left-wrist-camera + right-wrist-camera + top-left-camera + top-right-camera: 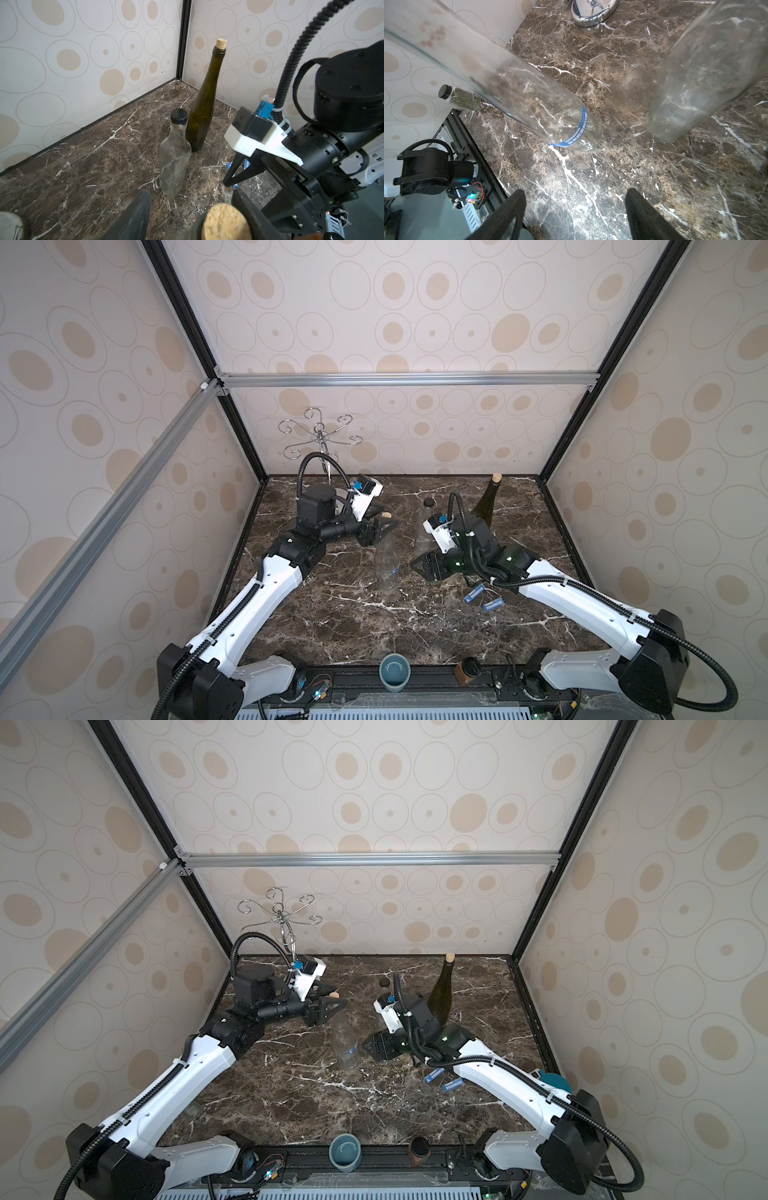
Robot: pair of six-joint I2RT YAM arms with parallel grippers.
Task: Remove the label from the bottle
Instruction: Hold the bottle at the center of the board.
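Left claw [191, 195] astride corked bottle [386, 568], blue label [584, 117] band, writing illegible

Table [374, 635]: bottle [386, 568] stood at centre. Capped bottle [423, 531] stood just right of it, farther back. Wine bottle [487, 506] stood behind that, rear right. Hook stand [318, 439] stood rear left. Strips [476, 593] lay right of centre. Cup [395, 672] sat before the front edge.

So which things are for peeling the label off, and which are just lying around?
For the job: clear corked bottle; the blue label around it.

Just lying about: green corked bottle; black-capped clear bottle; metal hook stand; blue cup; herb jar; loose blue strips.
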